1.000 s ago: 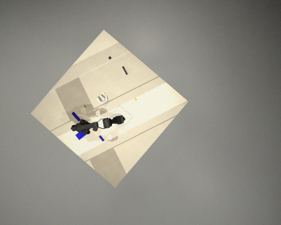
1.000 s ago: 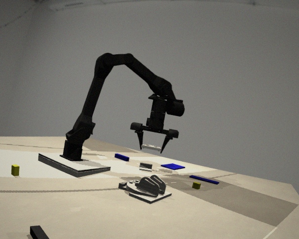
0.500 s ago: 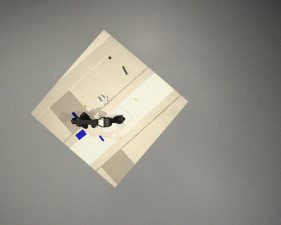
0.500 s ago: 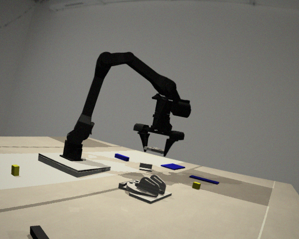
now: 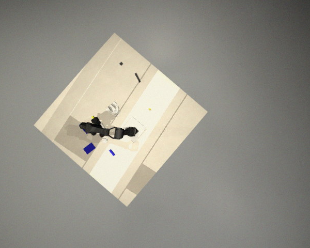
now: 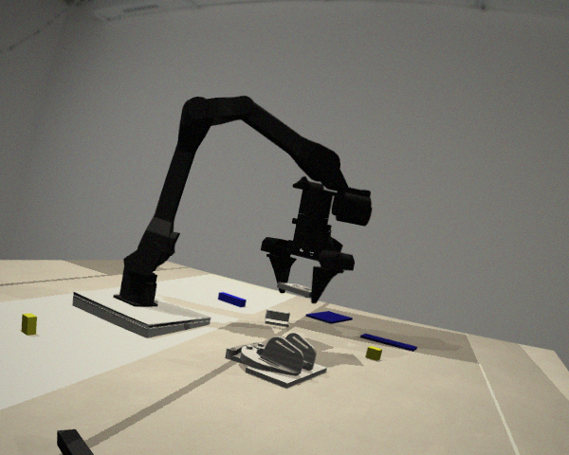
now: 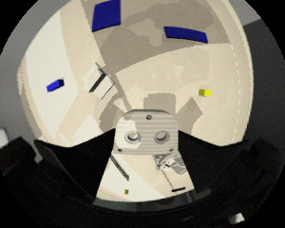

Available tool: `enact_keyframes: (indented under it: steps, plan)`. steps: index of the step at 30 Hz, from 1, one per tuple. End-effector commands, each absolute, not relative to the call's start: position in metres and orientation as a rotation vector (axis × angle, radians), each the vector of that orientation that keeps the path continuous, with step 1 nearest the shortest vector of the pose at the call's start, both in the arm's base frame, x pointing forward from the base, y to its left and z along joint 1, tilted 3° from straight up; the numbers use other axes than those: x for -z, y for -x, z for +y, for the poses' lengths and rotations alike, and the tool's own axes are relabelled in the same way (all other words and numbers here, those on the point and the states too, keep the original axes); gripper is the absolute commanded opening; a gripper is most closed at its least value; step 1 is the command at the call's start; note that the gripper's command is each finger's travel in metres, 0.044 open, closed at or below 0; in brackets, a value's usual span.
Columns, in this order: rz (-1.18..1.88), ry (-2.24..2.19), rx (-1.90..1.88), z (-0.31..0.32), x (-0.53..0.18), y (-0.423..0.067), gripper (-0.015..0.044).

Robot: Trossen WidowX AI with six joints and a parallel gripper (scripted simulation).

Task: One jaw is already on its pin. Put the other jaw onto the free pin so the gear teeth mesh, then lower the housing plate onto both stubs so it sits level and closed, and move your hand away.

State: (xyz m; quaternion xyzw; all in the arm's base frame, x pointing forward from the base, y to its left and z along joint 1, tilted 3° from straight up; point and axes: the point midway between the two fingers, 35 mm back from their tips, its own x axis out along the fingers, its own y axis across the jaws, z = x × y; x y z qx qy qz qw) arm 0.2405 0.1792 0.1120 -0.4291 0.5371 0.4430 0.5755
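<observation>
The pincer (image 5: 94, 126) (image 6: 297, 297) (image 7: 145, 132) is wide open yet gripping the plate (image 6: 294, 288) (image 7: 146, 119) by opposite edges — raised above the table (image 5: 134, 57) (image 6: 397, 406) (image 7: 157, 81), apart from the gearwork (image 5: 112, 108) (image 6: 284, 354) (image 7: 172, 163). Open air separates plate and stand (image 5: 104, 140) (image 6: 277, 318) (image 7: 99, 81) — the yellow block (image 5: 93, 117) (image 6: 374, 353) (image 7: 205, 92) sits well inside the table's edge.

The top view looks straight down from far up. The exterior view looks from the side, closer, with the arm's base (image 5: 134, 141) (image 6: 147, 329) at nine o'clock. The wrist view looks down past the fingers, very near. Top and exterior both show the whole arm (image 5: 97, 128) (image 6: 275, 133).
</observation>
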Motion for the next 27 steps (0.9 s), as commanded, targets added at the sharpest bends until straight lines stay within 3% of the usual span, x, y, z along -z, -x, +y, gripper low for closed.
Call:
enact_keyframes:
  steps: [1, 27]
  plan:
    - [1.298, 0.916, -0.960, 0.166, -0.112, -0.247, 0.0351]
    - [1.470, 0.454, -0.512, 0.084, -0.108, -0.275, 0.0351]
